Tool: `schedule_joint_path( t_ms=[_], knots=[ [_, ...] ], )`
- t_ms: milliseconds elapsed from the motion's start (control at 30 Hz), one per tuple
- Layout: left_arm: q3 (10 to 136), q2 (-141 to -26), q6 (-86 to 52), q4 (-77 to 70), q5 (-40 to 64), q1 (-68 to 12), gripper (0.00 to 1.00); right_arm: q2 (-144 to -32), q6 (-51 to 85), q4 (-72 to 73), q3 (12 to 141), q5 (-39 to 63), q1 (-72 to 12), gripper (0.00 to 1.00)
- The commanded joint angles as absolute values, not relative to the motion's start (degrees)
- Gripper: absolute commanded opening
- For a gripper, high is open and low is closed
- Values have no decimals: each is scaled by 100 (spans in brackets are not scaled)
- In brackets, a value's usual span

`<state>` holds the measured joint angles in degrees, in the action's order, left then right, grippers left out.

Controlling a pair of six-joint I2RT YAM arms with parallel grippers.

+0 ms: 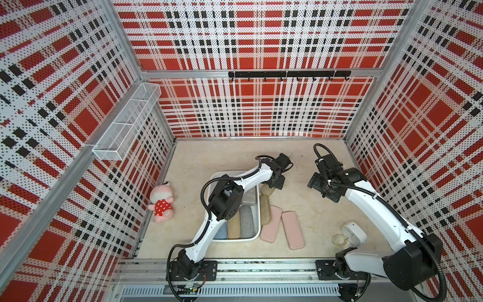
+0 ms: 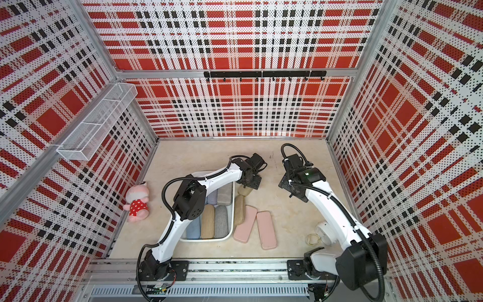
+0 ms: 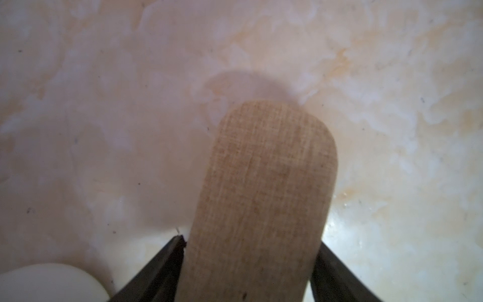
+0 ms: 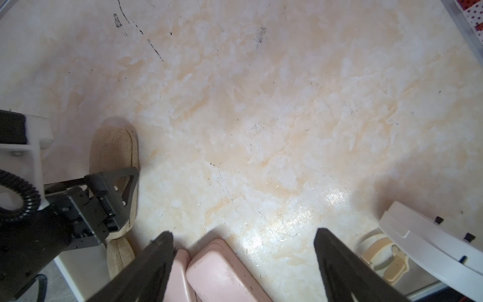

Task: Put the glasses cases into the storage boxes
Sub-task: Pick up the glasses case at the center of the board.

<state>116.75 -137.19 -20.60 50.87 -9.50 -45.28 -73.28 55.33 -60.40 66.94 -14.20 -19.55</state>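
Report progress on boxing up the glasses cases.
Done: a light blue case, tan case, grey case and boxy grey case lie in the white tub; the left arm hides part of it. In hand: the left claw pinches a second tan case on the table past the tub's far corner. Left: a third tan case beside the tub and two pink cases. The right claw hangs open, empty.

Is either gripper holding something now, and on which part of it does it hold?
The left gripper holds a tan case, its fingers pressed on the two long sides. The right gripper is open and holds nothing.
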Motion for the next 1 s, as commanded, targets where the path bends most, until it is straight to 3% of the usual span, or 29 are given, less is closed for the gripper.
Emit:
schedule_joint_path(
  t_ms=[0, 633, 767, 967],
  knots=[
    [11830, -13878, -2237, 5203, -1028, -4621, 71, -7133, 5588, -6192, 6708, -1531, -1903, 88],
    [12449, -12814, -2774, 5227, -941, -4583, 63, -7013, 5452, -6377, 6985, -1703, -1890, 88],
    [11949, -11898, -2982, 5228, -1039, -4287, 64, -7072, 5336, -6316, 7025, -1651, -1890, 88],
    [10083, -10072, -3190, 4949, -1020, -3401, 66, -7257, 5170, -6188, 7097, -1452, -1890, 87]
  ],
)
